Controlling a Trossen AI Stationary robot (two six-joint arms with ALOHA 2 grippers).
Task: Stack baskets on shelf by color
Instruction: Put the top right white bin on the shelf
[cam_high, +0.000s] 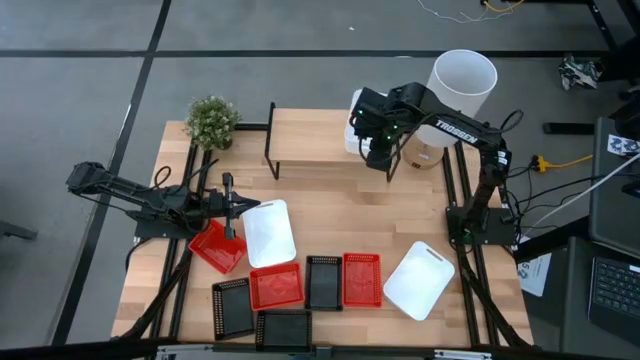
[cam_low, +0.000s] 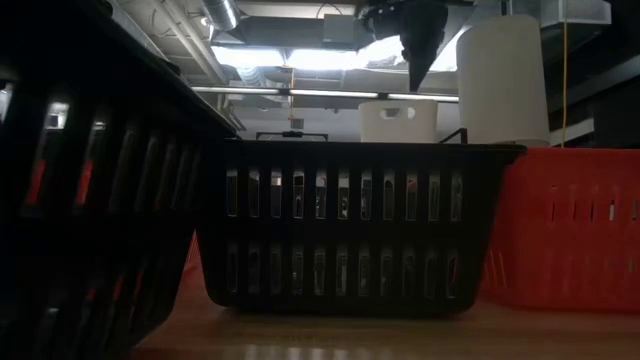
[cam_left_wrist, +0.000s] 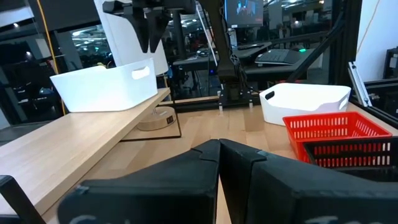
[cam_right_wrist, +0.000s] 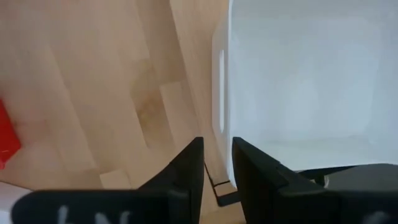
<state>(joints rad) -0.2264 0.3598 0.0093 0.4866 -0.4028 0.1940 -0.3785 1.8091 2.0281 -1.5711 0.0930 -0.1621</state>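
My right gripper hangs above the right end of the low light-wood shelf on thin black legs. Its fingers stand a narrow gap apart with nothing between them. Directly beneath is a solid white plastic basket with rounded corners, resting on the shelf top; in the high view my arm covers nearly all of it, and the left wrist view shows it best.

My left gripper is held well above the wooden tabletop, its fingers pressed together and empty. It sits above the edge of a second white basket, which lies partly over a red mesh basket.

Remaining baskets lie on the table's front half: two more red mesh baskets, three black mesh baskets, and a third white basket. In the low view, black mesh walls fill most of the picture and hide the table beyond. A tall white cylinder stands to the right of the shelf.
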